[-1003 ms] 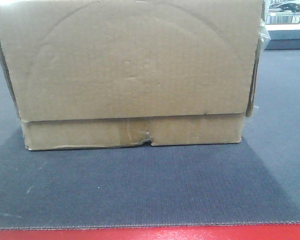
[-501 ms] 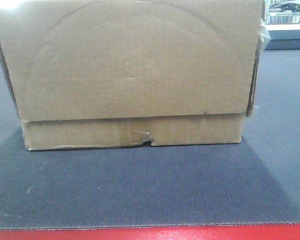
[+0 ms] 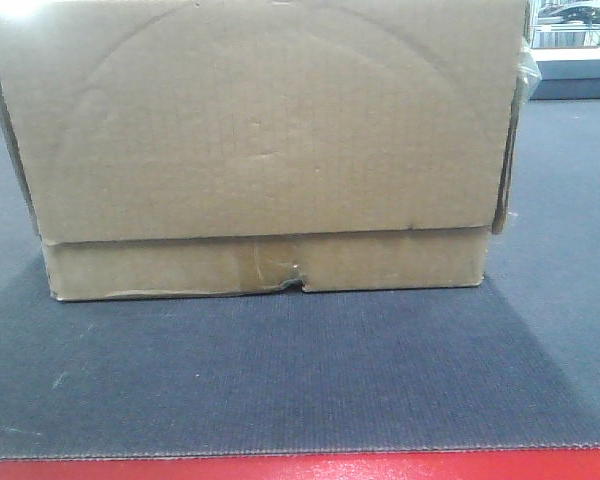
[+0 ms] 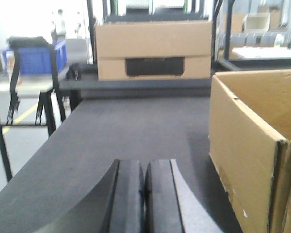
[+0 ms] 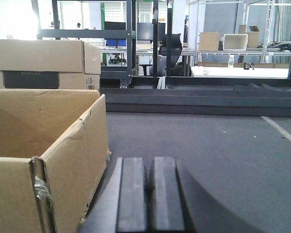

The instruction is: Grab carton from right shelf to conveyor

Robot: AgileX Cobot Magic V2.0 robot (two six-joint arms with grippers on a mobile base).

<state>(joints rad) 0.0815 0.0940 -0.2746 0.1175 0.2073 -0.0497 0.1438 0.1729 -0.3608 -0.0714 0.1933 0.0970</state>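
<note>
on conveyor | carton top cut off | both jaws closed

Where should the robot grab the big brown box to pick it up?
Probably by its two short end walls, one hand on each. The box is wide, and the left hand and right hand already flank it, both shut and off the cardboard, so pressing inward looks best.

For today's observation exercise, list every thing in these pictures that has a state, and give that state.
carton: resting on the conveyor, held by neither arm, small tear at its lower flap edge.
conveyor: carrying the carton.
left gripper: jaws shut, empty, beside the carton.
right gripper: jaws shut, empty, beside the carton.
</note>
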